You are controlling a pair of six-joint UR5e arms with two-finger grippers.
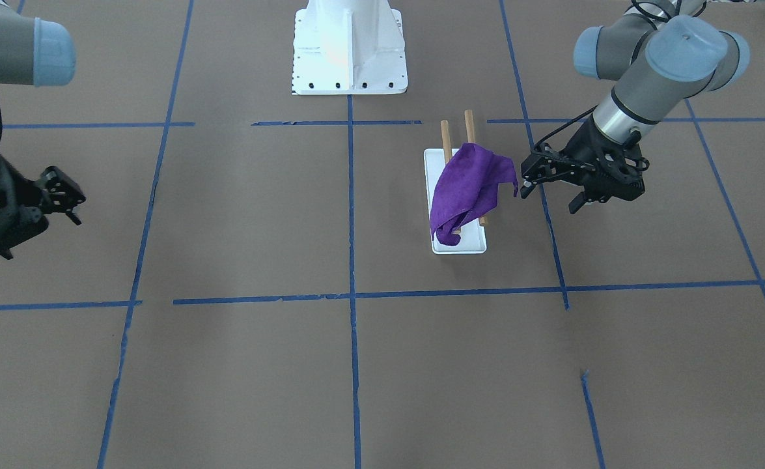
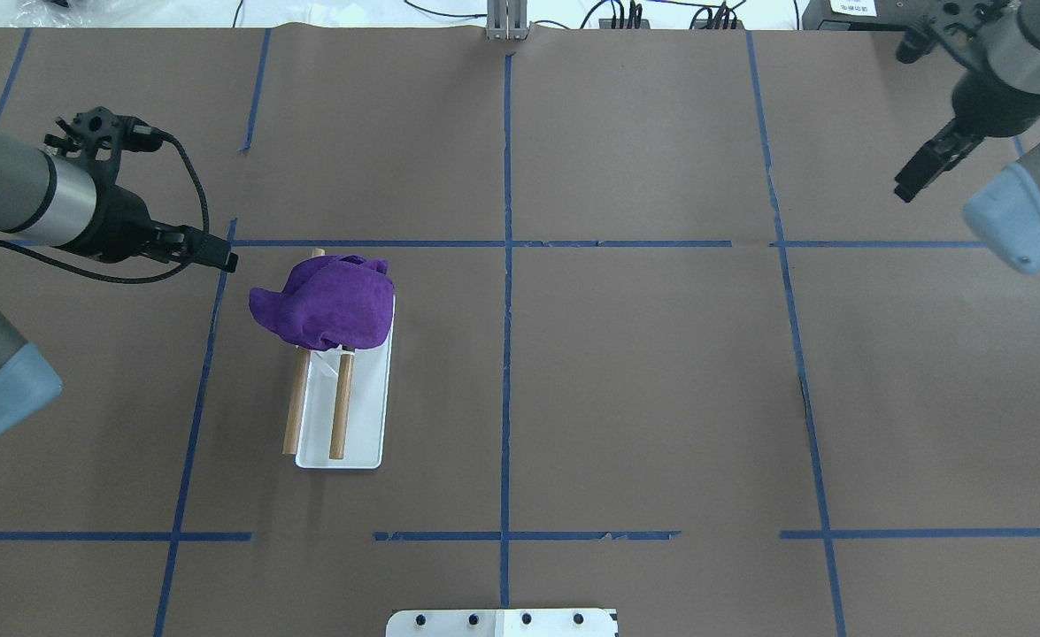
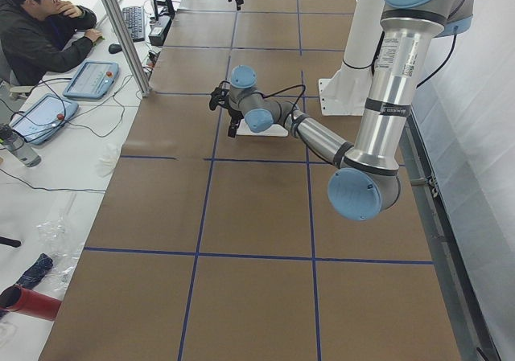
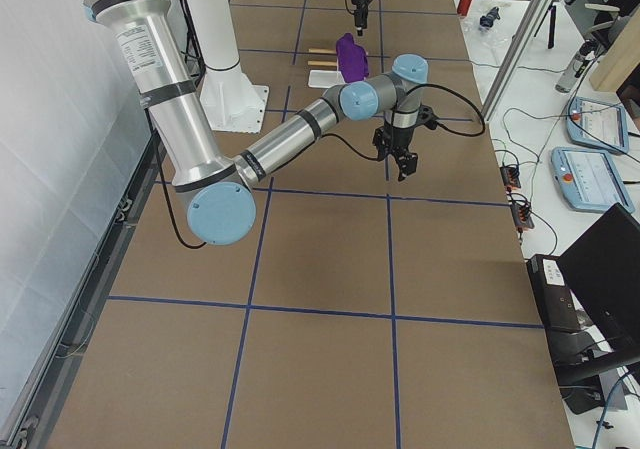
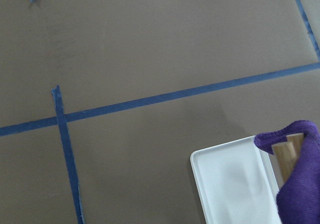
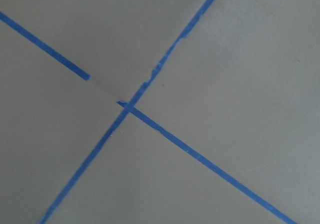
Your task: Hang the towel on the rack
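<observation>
Towel (image 1: 470, 185) drapes bunched over rack (image 1: 468, 125) dowels, so left gripper (image 1: 549, 195) moves away from it, jaws spread and empty; hanging appears complete.

The ends of the two light-brown wooden dowels of the rack (image 2: 340, 416) toward the tabletop's far edge are covered by the crumpled purple towel (image 2: 329, 305), and its thin white support is only partly hidden. The large white bolted pedestal (image 2: 502, 622) at the robot-side edge is cut off by the overhead view's border. The left gripper (image 1: 524, 184) and right gripper (image 2: 907, 184) stand wide open.
</observation>
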